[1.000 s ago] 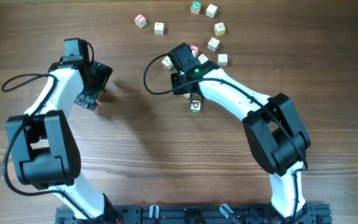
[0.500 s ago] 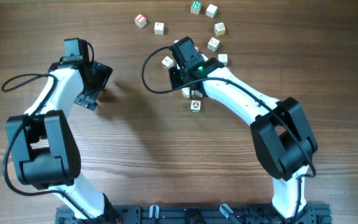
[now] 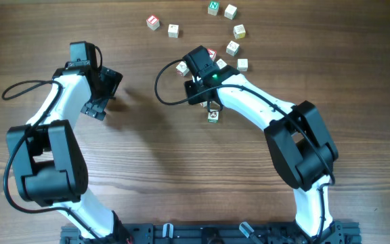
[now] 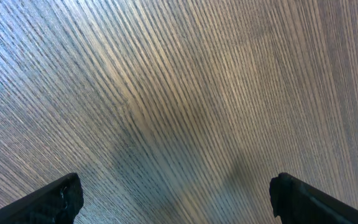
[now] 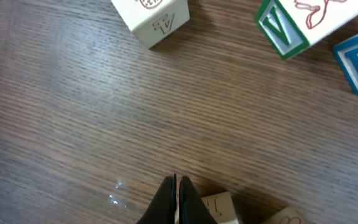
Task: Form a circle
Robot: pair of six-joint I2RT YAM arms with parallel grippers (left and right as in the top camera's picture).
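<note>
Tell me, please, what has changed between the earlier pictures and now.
The right arm shifted slightly rightward and outward half a second ago, then returned to its first pose. The right fingers stayed shut on nothing. The left arm, the open left fingers and the cubes did not move.

The right arm (image 3: pixel 249 102) is swinging back toward 8 o'clock after a short reach toward 2 o'clock half a second ago, its wrist and elbow returning to where they stood a second ago. It is uncovering the red-lettered cube (image 3: pixel 212 53) at the wrist's 1 o'clock again and is covering a pale cube that was showing at 10 o'clock of the green-faced cube (image 3: pixel 213 116)
</note>
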